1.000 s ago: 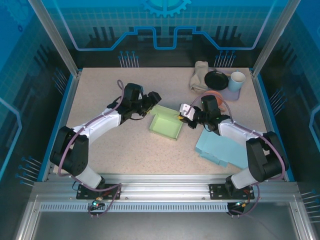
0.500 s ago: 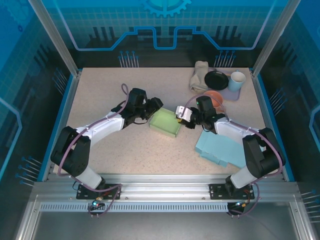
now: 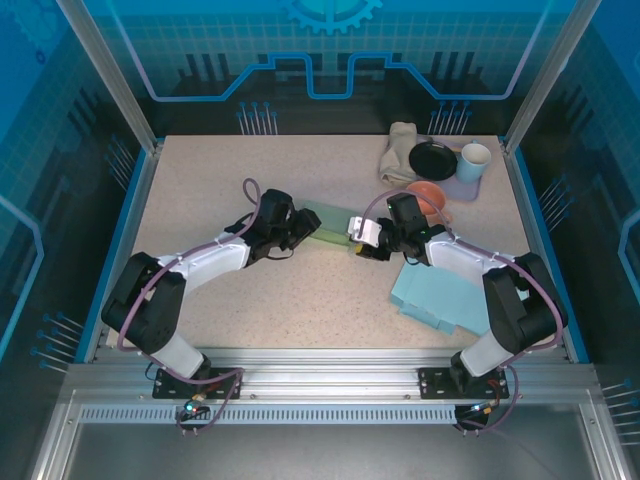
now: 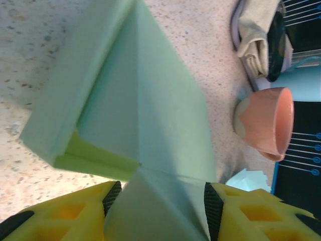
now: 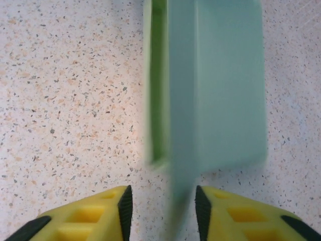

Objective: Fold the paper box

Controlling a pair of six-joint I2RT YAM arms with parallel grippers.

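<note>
The pale green paper box [image 3: 328, 222] stands tipped up on the table between my two grippers. My left gripper [image 3: 303, 228] is at its left end. In the left wrist view the box [image 4: 150, 110] shows its outer faces, and a folded corner fills the gap of the left gripper [image 4: 163, 200], reaching both pads. My right gripper [image 3: 358, 240] is at the box's right end. In the right wrist view the box [image 5: 215, 90] is blurred, and one thin wall edge runs down between the parted jaws of the right gripper [image 5: 163, 206] with bare table beside it.
A stack of flat light blue paper [image 3: 440, 295] lies under the right forearm. An orange bowl [image 3: 430, 195], a black dish [image 3: 432, 158], a pale blue cup [image 3: 473, 160] and a cloth [image 3: 398, 150] crowd the far right corner.
The box has gone from lying open as a tray to tipped up and narrow. My left gripper moved down and narrowed onto it. My right gripper's jaws opened off the wall.
</note>
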